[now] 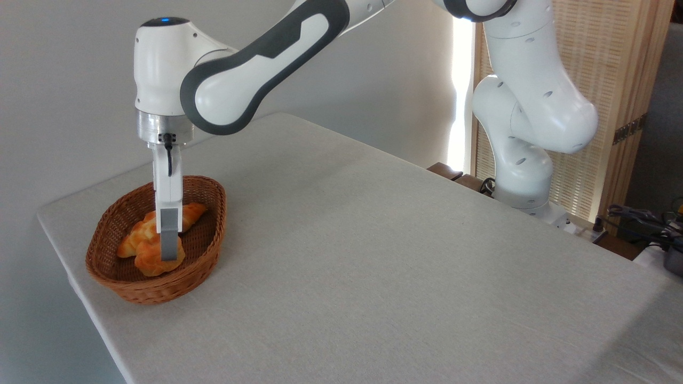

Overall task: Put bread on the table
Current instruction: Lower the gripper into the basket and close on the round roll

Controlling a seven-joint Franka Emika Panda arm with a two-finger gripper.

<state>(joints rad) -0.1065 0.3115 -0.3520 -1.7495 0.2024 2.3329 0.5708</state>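
The bread (pixel 150 263), a small glossy golden-orange knotted bun, lies in the near end of a brown wicker basket (pixel 160 292) at the left of the table (pixel 373 240). My gripper (pixel 168 255) reaches straight down into the basket. It is seen edge-on, so only the near grey finger (pixel 168 237) shows, and its tip overlaps the bun's right side. The other finger is hidden behind it, so the gap between the jaws cannot be seen. I cannot tell whether the finger touches the bun.
A longer braided golden loaf (pixel 193 212) lies in the basket behind the bun. The robot's base (pixel 525 192) stands at the table's far right edge, with cables and gear (pixel 648 221) beyond. Grey-beige cloth covers the table.
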